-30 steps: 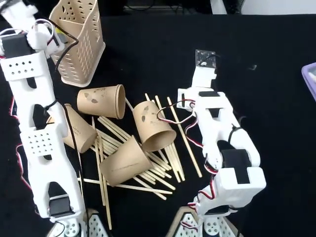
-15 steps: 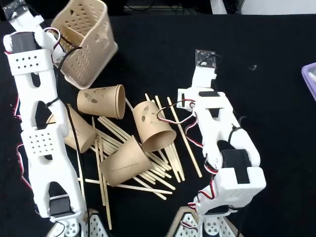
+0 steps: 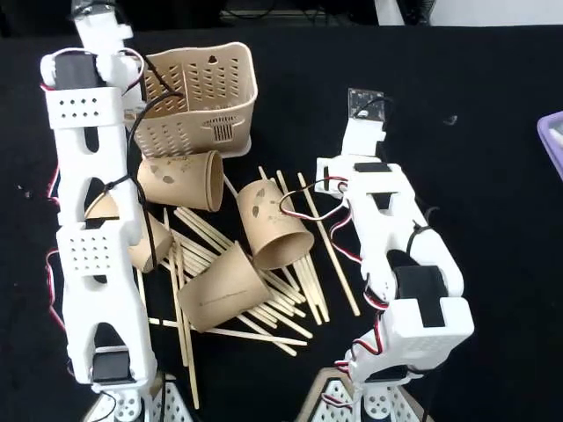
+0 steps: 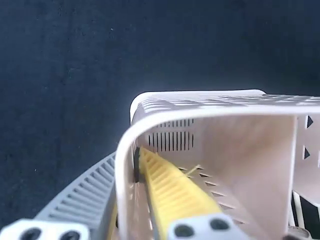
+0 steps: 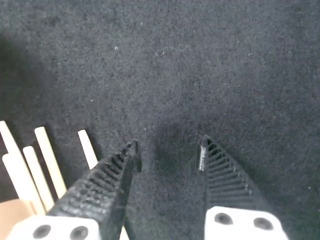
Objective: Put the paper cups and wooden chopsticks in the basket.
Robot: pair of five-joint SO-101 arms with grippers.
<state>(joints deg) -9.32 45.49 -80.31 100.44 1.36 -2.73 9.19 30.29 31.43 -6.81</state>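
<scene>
Left fingers (image 4: 170, 190) pinch the basket (image 3: 207, 92) by its wall, yellow one inside and grey one outside. The basket is tipped at the far left of the bench (image 3: 457, 220), just beside the nearest of four paper cups (image 3: 180, 180), likely to bring its mouth close to the pile. Right fingers (image 5: 110, 180) are partly open and empty over bare cloth beside the chopsticks' (image 3: 290, 281) far ends. Open room lies to the right, while the cups and sticks lie crowded between the arms.
</scene>
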